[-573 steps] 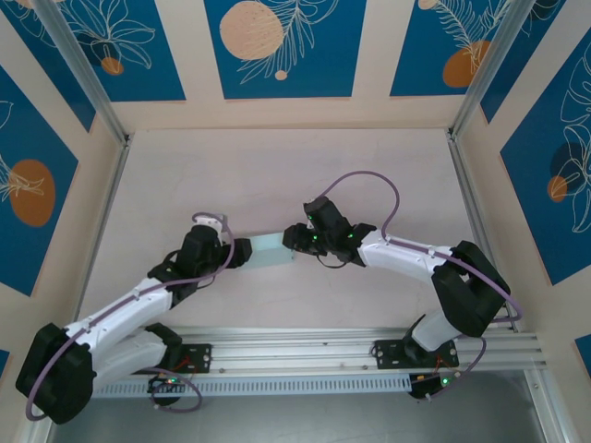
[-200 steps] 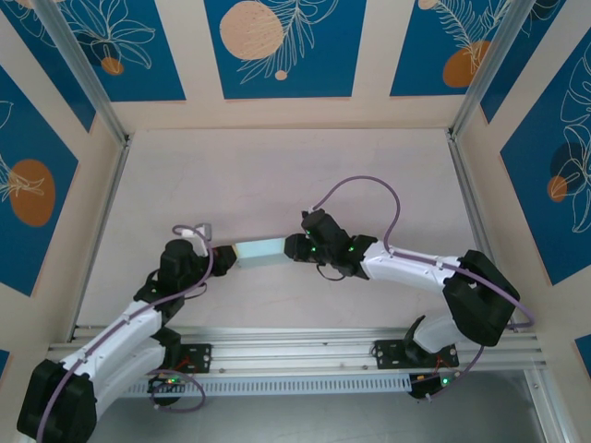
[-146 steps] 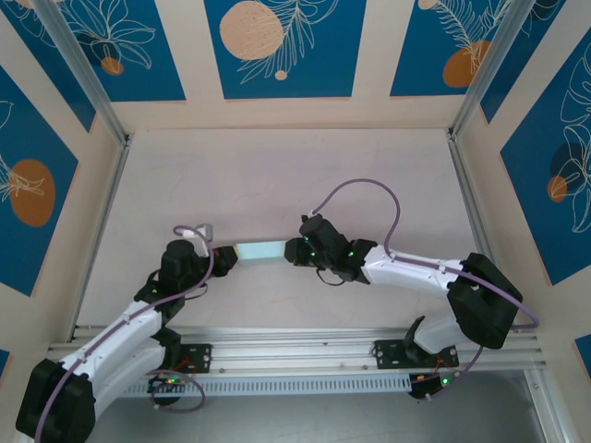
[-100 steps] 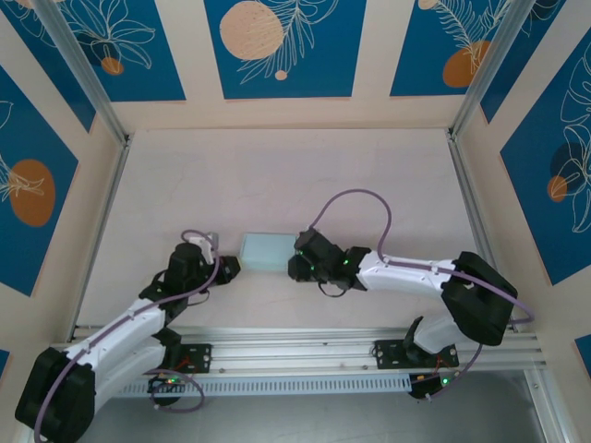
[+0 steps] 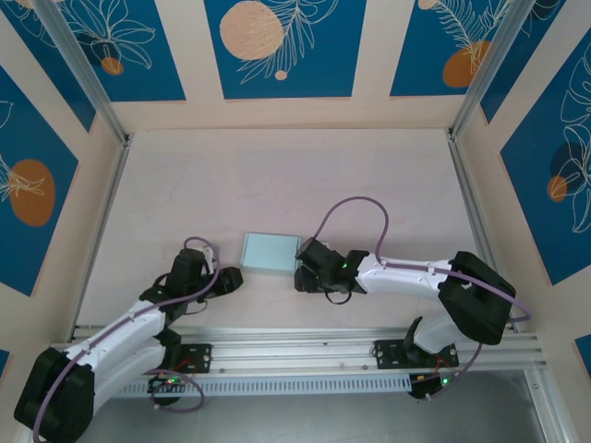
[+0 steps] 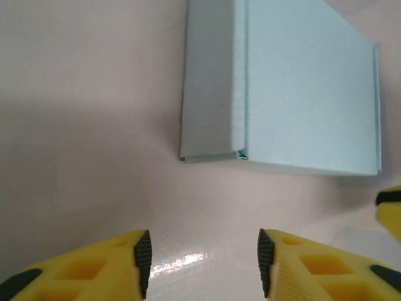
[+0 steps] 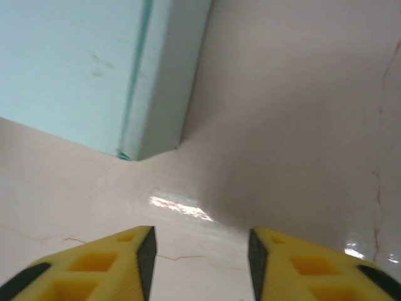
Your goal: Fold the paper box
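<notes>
The paper box (image 5: 271, 251) is a pale mint-blue closed flat rectangle lying on the table between the two arms. In the left wrist view the paper box (image 6: 282, 88) lies ahead of my left gripper (image 6: 204, 262), whose yellow fingers stand open with bare table between them. In the right wrist view the paper box (image 7: 94, 69) lies up and to the left of my right gripper (image 7: 199, 260), also open and apart from it. From above, the left gripper (image 5: 231, 277) sits near the box's left front corner and the right gripper (image 5: 301, 277) near its right front corner.
Pale table surface (image 5: 277, 175) stretches behind the box to the back wall. Metal posts (image 5: 466, 185) line the sides, and a rail (image 5: 305, 355) with the arm bases runs along the near edge. A purple cable (image 5: 355, 208) loops above the right arm.
Both grippers have opened and let go of the box, then drawn back toward the near edge. The box, earlier held between them, now lies flat on the table.
</notes>
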